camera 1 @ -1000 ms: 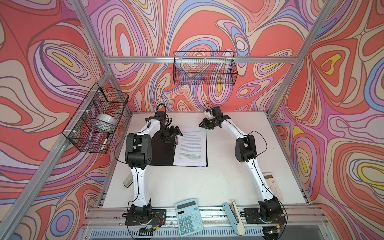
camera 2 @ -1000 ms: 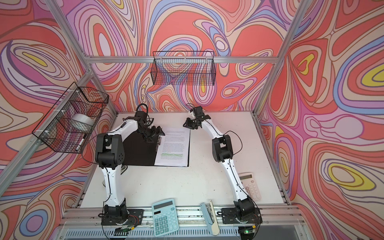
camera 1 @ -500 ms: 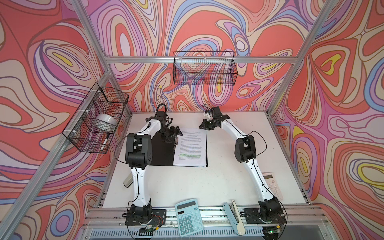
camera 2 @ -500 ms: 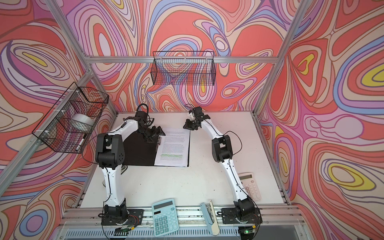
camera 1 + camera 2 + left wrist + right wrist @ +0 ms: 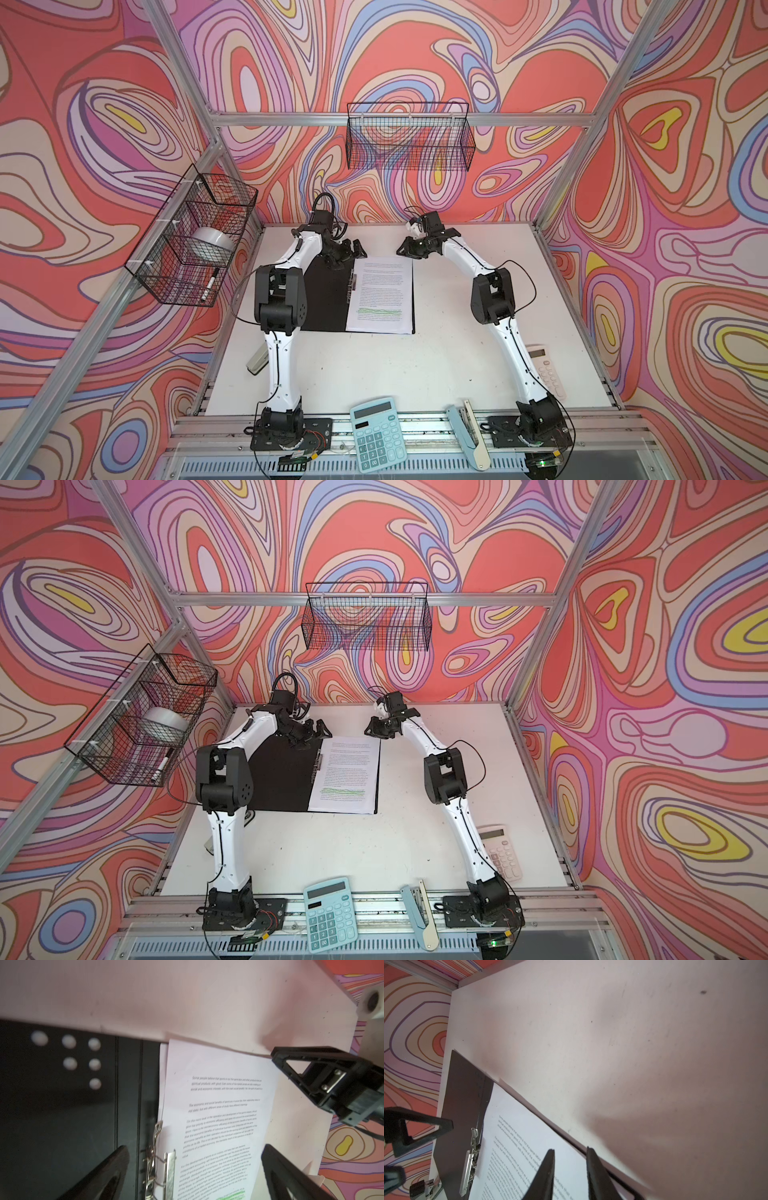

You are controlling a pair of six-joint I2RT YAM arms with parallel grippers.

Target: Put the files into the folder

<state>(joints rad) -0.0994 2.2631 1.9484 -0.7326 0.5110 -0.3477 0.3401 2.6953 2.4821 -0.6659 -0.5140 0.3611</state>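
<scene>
Files (image 5: 380,295) lie on the right half of the open folder (image 5: 328,299). At their 11 o'clock I see the left gripper (image 5: 351,255) spread wide; at 1 o'clock the right gripper (image 5: 407,252), jaws narrowly apart.

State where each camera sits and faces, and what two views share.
Top views: high over the front, facing down and back across the table; left arm and right arm show whole.
Left wrist: on the left arm, facing down at the open folder, clip and files; left claw wide open.
Right wrist: on the right arm, facing down at the files' corner; right claw slightly open.
Shared: both wrist views show clip and files.
</scene>
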